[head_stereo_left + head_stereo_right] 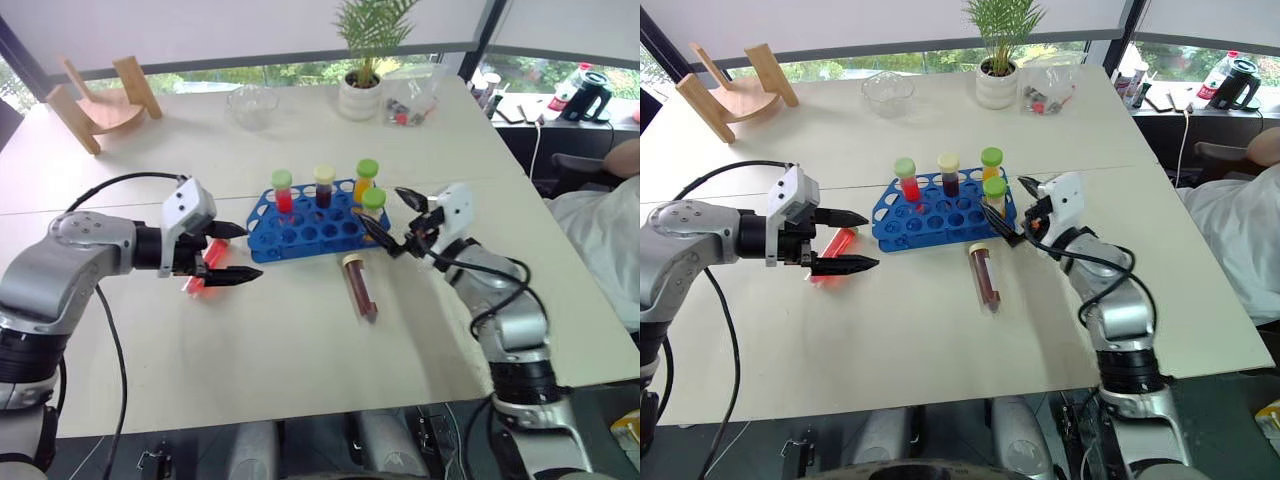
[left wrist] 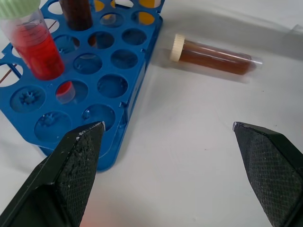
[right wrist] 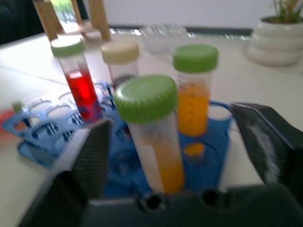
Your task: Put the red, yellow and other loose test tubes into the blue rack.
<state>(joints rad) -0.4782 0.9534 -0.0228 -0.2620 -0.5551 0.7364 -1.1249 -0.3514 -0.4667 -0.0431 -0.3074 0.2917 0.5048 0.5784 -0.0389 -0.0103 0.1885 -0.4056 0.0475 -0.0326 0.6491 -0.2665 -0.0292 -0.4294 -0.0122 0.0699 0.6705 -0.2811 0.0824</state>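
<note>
Left eye view first: my left gripper (image 1: 228,254) hangs with fingers spread over a red tube (image 1: 198,272) lying on the table. I'd drop squarely over its middle before pinching. Next, the rack (image 1: 300,232) holds four tubes; a maroon tube (image 1: 360,286) lies just before it. My right gripper (image 1: 392,219), fingers spread, straddles the yellow tube (image 3: 152,131) it seated.
</note>
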